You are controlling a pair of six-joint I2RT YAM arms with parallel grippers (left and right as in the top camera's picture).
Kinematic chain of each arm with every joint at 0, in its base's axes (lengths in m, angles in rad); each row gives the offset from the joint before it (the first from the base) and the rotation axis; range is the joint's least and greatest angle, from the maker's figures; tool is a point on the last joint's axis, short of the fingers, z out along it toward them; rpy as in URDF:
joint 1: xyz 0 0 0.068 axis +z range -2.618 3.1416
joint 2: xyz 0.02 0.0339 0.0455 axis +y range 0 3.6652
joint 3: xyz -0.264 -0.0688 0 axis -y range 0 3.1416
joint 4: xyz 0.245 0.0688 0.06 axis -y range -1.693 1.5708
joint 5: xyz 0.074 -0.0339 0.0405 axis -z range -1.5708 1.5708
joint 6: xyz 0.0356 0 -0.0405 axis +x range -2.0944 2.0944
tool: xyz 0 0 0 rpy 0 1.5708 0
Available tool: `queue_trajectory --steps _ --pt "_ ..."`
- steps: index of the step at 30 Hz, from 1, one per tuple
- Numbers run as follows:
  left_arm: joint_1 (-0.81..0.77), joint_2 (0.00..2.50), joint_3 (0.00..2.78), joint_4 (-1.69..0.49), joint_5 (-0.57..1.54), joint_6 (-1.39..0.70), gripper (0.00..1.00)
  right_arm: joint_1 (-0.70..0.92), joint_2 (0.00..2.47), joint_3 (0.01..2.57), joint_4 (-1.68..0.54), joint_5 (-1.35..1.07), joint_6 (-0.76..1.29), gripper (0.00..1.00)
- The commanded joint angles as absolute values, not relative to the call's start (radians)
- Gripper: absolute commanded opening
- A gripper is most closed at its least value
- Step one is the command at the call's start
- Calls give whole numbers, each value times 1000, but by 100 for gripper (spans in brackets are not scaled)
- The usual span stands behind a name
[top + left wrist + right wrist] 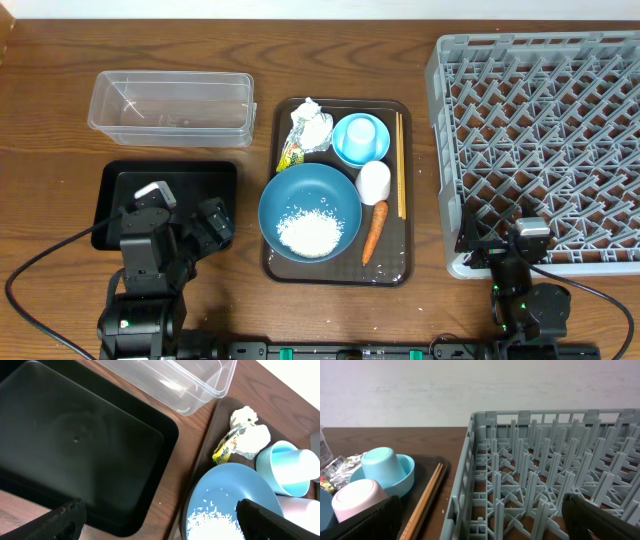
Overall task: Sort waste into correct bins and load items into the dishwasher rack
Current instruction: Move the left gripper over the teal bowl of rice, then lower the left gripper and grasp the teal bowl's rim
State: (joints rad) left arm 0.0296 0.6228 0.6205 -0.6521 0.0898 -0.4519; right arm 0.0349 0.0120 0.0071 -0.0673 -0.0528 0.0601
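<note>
My left hand (207,226) and right hand (490,245) sit wide open and empty, low in frame. If I tilt the bowl (310,192) early, I expect rice (308,233) to scatter over the bench (50,150).

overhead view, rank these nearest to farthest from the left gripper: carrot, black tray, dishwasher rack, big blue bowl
From the left gripper, fingers open:
1. black tray, right beneath it, spreading to the left.
2. big blue bowl, just to the right, on the brown tray.
3. carrot, past the bowl, on the brown tray's right side.
4. dishwasher rack, far right.
</note>
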Motion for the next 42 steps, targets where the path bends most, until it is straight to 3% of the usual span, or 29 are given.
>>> queue_trajectory --steps 1,6,14,23,32,42 --pt "27 625 641 -657 145 -458 98 38 10 6 -71 -53 70 99" --pt "27 625 641 -630 423 -456 98 38 10 6 -71 -53 70 99" --pt "27 626 654 -571 551 -466 98 38 10 6 -71 -53 70 99" --pt "-71 686 761 -693 518 -509 100 38 10 6 -71 -53 70 99" --pt "-279 936 978 -942 316 -492 100 38 10 6 -71 -53 70 99" --pt "-450 1082 986 -871 279 -525 98 38 10 6 -71 -53 70 99"
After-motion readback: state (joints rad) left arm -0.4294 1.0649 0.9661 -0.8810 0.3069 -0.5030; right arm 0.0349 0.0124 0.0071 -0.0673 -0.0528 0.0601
